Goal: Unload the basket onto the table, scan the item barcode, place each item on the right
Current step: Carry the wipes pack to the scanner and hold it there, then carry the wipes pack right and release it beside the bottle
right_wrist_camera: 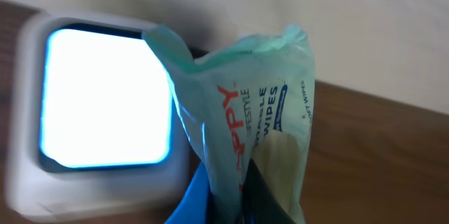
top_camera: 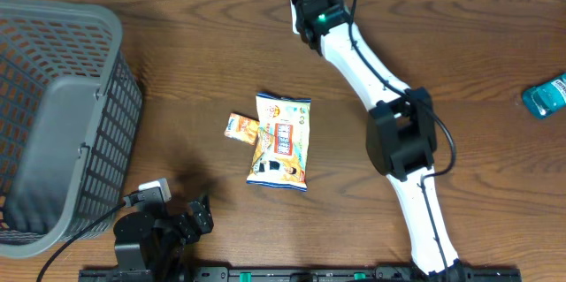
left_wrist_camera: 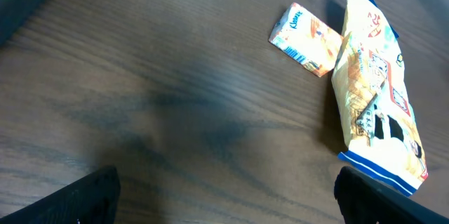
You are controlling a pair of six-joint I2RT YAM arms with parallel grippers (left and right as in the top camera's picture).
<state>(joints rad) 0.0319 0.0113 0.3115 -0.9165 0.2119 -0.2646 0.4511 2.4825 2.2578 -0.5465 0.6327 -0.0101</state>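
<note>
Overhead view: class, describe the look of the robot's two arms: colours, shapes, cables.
The right arm has white links, black joint housings, a black cable along it and a green light by its black wrist. The left arm is black, with a black lead and a pale plug.

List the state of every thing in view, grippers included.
White box scanner: window lit.
Pale green plastic wipes pack: held up beside the scanner window.
Right gripper: shut on the wipes pack.
Left gripper: open, empty.
White-and-orange snack bag: lying flat, untouched.
Small orange tissue packet: flat, touching the bag.
Grey plastic mesh basket: upright, empty.
Teal plastic bottle: lying on its side.
</note>
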